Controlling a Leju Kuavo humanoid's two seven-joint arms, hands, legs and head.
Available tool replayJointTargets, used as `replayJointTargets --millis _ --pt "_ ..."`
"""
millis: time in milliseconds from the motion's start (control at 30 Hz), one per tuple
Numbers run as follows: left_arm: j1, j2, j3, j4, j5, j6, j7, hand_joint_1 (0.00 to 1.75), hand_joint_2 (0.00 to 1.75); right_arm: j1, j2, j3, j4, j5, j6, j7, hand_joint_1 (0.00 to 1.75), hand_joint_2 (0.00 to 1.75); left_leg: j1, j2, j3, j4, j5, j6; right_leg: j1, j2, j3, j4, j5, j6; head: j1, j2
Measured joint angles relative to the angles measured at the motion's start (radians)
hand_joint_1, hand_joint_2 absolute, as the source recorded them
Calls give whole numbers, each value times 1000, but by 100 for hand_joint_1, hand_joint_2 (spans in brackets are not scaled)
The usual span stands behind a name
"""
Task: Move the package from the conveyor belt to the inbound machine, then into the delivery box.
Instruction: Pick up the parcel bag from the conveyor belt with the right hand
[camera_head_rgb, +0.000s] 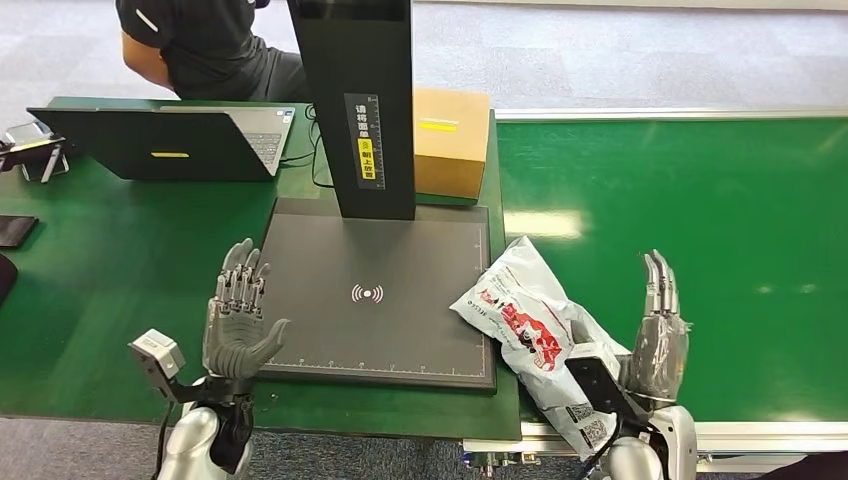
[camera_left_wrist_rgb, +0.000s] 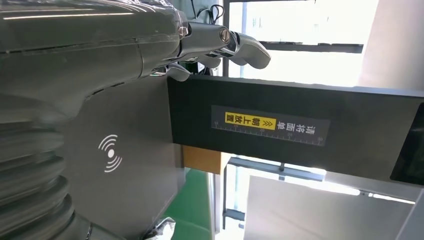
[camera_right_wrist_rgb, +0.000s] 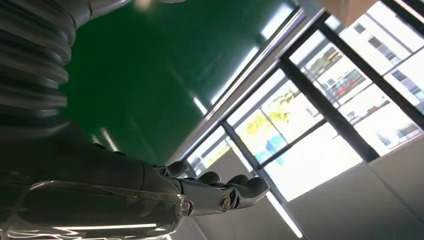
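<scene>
Clearly little is done yet: the package (camera_head_rgb: 535, 335), a white printed bag, lies at about four o'clock of the inbound machine (camera_head_rgb: 375, 290), its upper end on the scan plate's right edge, the rest draped across the conveyor belt (camera_head_rgb: 680, 210). Neither hand holds it. Open-fingered, the left hand (camera_head_rgb: 238, 315) stands at the plate's eight o'clock; the right hand (camera_head_rgb: 660, 335), also open, stands just beside the bag at its three o'clock. Scanning and boxing remain.

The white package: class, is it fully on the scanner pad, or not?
Not fully. The white package lies crumpled across the scanner pad's right edge, mostly on the green conveyor belt; neither hand holds it.
</scene>
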Motion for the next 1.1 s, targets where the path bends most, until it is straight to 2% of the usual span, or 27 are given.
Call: replayJointTargets --millis 133,333,500,600,833,867,967,1000,1100 --pt "0 -4 0 0 -2 -2 1 0 175 10 11 -29 0 80 43 89 0 175 0 0 0 0 0 0 0 0 0 0 0 0 0 0" --pt "-1 -5 1 1 -11 -6 5 0 175 -17 14 -63 110 113 339 293 0 175 0 0 0 0 0 0 0 0 0 0 0 0 0 0" --pt "-3 -5 0 3 -26 -6 11 0 175 -34 14 -63 183 102 468 348 0 175 0 1 0 0 0 0 0 1 0 0 0 0 0 0" --pt "-5 -5 -1 4 -29 -7 16 0 175 -42 14 -63 216 68 513 360 0 175 0 1 0 0 0 0 0 1 0 0 0 0 0 0" --pt "-7 -5 -1 6 -30 -10 31 0 175 -57 12 -63 266 49 525 397 0 175 0 1 1 0 0 0 0 1 1 0 0 0 0 0" --pt "-7 -5 -1 6 -31 -10 33 0 175 -60 11 -63 273 48 528 401 21 175 0 1 1 0 0 0 0 1 1 0 0 0 0 0" --pt "-7 -5 -1 6 -31 -12 35 0 175 -67 9 -64 290 15 545 395 151 175 0 1 2 0 0 0 0 1 1 0 0 0 0 0" --pt "-7 -5 -1 6 -31 -12 36 0 175 -68 8 -65 295 -5 552 387 175 175 0 1 2 0 0 0 0 1 1 0 0 0 0 0" --pt "-7 -5 -1 7 -31 -14 37 0 175 -70 6 -69 311 -68 570 349 175 175 0 1 2 0 0 0 0 1 1 0 0 0 0 0"
